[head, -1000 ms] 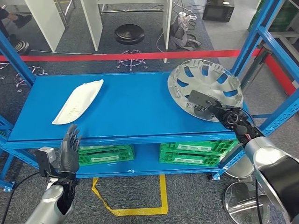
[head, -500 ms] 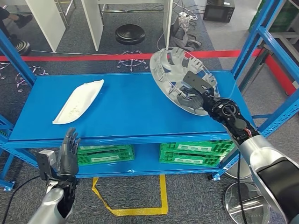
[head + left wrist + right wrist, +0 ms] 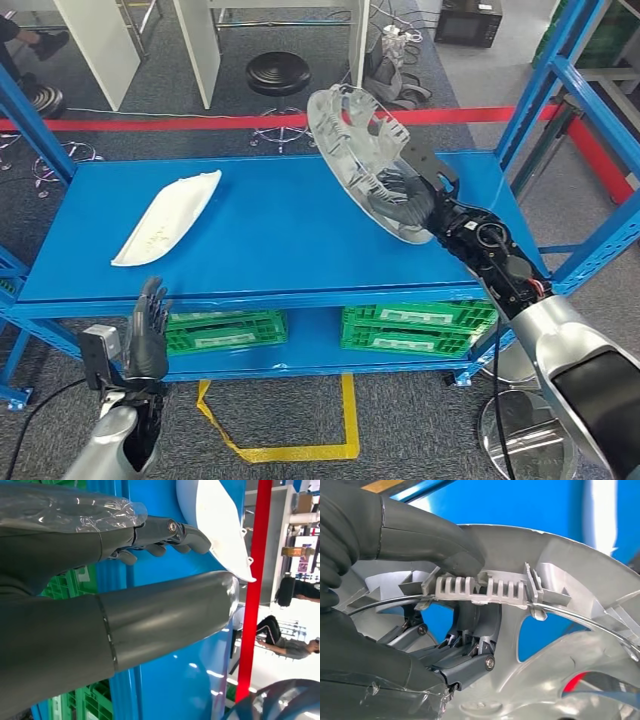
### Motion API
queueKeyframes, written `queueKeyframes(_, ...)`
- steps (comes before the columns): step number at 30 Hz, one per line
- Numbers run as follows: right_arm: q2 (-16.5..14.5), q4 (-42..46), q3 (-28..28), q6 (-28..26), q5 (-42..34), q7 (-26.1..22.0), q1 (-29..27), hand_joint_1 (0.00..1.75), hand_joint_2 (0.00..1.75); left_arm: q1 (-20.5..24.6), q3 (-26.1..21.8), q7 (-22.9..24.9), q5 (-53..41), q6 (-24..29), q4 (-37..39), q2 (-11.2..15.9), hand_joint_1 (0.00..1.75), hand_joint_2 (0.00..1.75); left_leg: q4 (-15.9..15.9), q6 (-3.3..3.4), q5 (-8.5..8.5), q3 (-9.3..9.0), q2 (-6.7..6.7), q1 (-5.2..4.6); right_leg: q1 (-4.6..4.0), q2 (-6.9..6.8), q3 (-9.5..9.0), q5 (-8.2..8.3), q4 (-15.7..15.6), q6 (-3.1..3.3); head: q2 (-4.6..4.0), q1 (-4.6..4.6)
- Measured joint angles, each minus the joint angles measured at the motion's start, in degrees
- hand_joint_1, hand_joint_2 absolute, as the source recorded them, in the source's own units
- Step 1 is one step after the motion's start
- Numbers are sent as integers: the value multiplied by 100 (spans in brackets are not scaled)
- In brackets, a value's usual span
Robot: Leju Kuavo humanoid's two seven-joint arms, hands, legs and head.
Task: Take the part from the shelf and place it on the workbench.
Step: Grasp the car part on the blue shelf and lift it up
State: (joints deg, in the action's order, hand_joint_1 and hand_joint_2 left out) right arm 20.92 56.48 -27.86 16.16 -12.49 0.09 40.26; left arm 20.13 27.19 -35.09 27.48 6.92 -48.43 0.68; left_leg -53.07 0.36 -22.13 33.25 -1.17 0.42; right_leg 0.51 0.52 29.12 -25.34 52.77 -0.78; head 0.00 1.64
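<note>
I'm looking down at a blue metal shelf (image 3: 264, 230) with blue uprights, standing on grey carpet. A red strip (image 3: 189, 122) runs across the floor behind it, and a yellow line (image 3: 302, 440) marks the floor in front. Behind the red strip I see white desk legs (image 3: 204, 45), a black round stool (image 3: 278, 73), a tangle of cables and a dark box in the far corner. Green crates (image 3: 226, 331) sit on the lower level of the shelf. In the left wrist view a person sits far off in the background.

I can read no brand, label or writing anywhere; pale marks on the crates are too small to make out.

My right hand (image 3: 407, 200) grips the silver wheel cover (image 3: 355, 140) by its rim, thumb on one side and fingers through the spokes on the other, as the right wrist view shows (image 3: 444, 645). The cover is tilted steeply and held clear above the right half of the shelf, its upper edge reaching over the red strip.

My left hand (image 3: 147, 325) is low in front of the shelf's left end, fingers apart and holding nothing. A white curved panel (image 3: 170, 215) lies flat on the shelf's left part, beyond that hand.

Part of the near rim of the cover is hidden by my hand and wrist camera. The shelf's uprights are cut off at the picture edges.
</note>
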Motion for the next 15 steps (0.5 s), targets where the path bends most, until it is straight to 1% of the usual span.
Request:
queueKeyframes(8,0,356,33,-121,-228,-25,-150,175,175,-8,0,-37,-29,-46,0,-11,0,0,0,0,0,2,0,-1,1,0,2,0,0,0,0,3)
queueKeyframes(15,0,752,219,-336,-689,9,-379,175,175,-6,0,-54,-145,-188,2,-35,0,0,-1,0,0,2,0,-1,2,0,5,0,-1,0,0,2)
